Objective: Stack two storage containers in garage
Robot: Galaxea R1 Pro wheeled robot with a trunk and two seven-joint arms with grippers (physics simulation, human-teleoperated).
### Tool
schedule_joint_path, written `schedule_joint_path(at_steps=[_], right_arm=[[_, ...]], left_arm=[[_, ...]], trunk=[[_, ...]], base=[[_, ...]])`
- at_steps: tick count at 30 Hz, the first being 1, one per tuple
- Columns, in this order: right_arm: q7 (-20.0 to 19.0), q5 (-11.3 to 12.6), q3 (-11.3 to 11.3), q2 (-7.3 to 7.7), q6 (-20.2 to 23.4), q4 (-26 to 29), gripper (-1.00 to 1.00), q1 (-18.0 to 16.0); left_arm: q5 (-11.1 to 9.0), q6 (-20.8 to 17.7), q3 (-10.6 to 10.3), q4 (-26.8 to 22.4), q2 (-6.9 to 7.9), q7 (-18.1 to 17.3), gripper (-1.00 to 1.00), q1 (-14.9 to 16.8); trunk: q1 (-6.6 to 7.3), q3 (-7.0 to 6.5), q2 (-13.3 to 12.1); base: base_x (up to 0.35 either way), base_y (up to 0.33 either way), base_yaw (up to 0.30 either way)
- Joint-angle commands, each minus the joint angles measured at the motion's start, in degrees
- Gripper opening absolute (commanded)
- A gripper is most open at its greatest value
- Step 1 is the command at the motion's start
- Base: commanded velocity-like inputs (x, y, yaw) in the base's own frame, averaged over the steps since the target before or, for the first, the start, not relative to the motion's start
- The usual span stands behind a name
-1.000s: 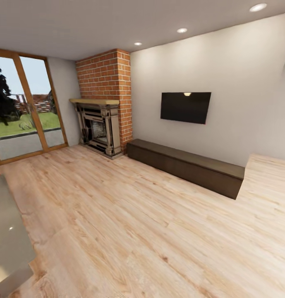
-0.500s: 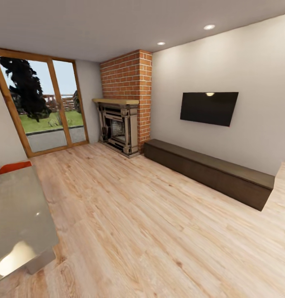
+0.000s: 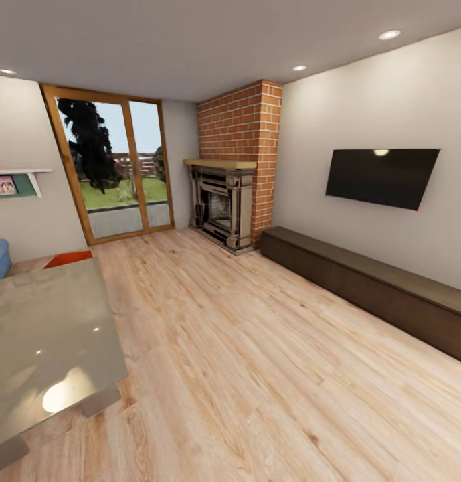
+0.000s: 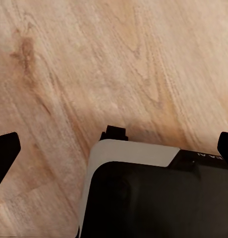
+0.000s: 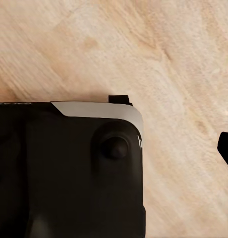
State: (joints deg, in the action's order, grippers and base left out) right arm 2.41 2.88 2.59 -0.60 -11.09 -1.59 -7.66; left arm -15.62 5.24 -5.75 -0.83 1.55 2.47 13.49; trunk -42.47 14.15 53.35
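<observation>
Peeking from behind the glossy grey table (image 3: 49, 335), a flat red-orange sliver of one storage container (image 3: 68, 258) lay on the living room's wood floor (image 3: 257, 361) near the glass doors (image 3: 116, 167). Left end effector (image 4: 114, 148) was spread wide; right end effector's state I couldn't tell.

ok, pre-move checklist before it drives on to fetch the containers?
1. Room is the living room: ok; brick fireplace, wall TV and wood plank floor in the head view.
2. Container located: cannot tell; a red-orange patch shows beyond the glossy table, shape unclear.
3. Floor ahead free: ok toward the fireplace.
4. Table clearance on the left: not ok, it sits close.
5. Left gripper empty: ok; fingers apart over bare floor.
6. Right gripper state: cannot tell; one fingertip shows.
</observation>
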Motion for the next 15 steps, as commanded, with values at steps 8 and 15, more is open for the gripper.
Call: schedule_joint_path(at_steps=[8, 15], right_arm=[[0.17, 0.29, 0.23, -0.02, -0.30, -0.17, 1.00, -0.08], [0.22, -0.09, 0.44, 0.49, -1.00, -0.08, 1.00, 0.01]], left_arm=[[-0.46, 0.14, -0.49, 0.04, 0.01, 0.14, 1.00, 0.04], [-0.81, -0.68, -0.22, 0.59, 0.20, 0.34, 1.00, -0.05]], trunk=[[0.00, 0.07, 0.05], [0.00, 0.07, 0.05]], base=[[0.000, 0.000, 0.150], [0.000, 0.000, 0.000]])
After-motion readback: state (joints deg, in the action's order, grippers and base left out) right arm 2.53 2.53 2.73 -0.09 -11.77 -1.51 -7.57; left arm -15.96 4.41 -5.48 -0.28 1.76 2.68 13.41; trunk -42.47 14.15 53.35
